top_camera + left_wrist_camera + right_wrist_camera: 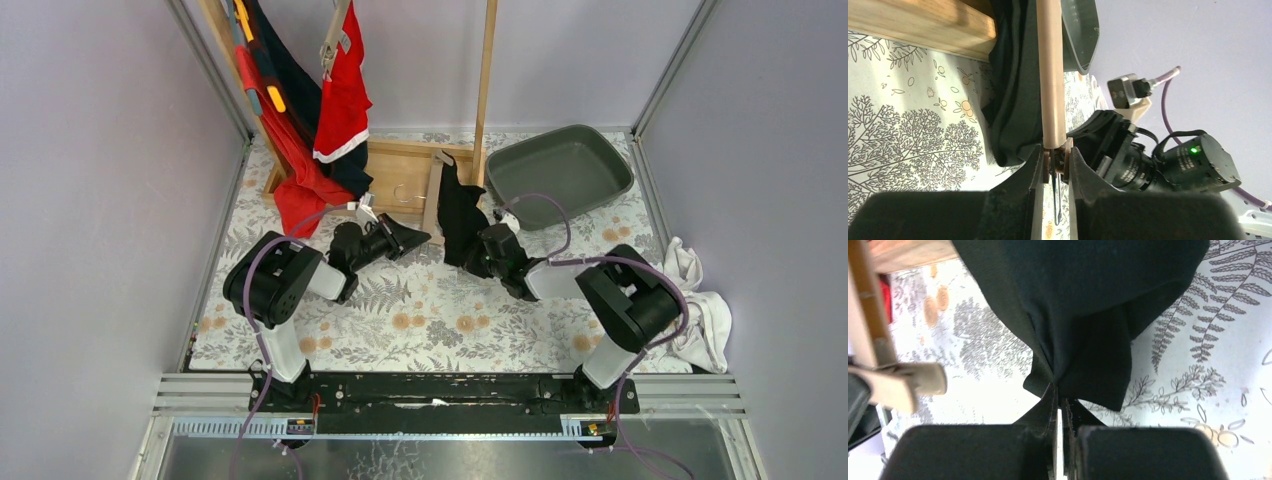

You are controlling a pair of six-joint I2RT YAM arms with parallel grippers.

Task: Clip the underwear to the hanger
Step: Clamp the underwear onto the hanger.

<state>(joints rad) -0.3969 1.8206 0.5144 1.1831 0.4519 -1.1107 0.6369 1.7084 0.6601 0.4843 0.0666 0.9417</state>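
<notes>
The left gripper (420,237) is pressed together on the near end of the hanger (434,195). In the left wrist view its fingers (1034,165) clamp the pale bar, which runs straight away from them. The long axis of the hanger runs from that grip away from the arm bases. The underwear (458,215), a black garment, lies alongside the hanger on its right side, touching or just beside the bar and roughly parallel to it. The right gripper (470,255) is pinched shut on the near edge of the underwear, and the right wrist view shows the fabric gathered to a point between the closed fingers (1048,405). In that view a pale clip (903,385) of the hanger sits well to the left of the pinched fabric and apart from it. The far end of the underwear already looks clipped. The right arm is the nearer one to the garment. The coming move likely requires carrying the pinched edge leftward, across to the hanger.
</notes>
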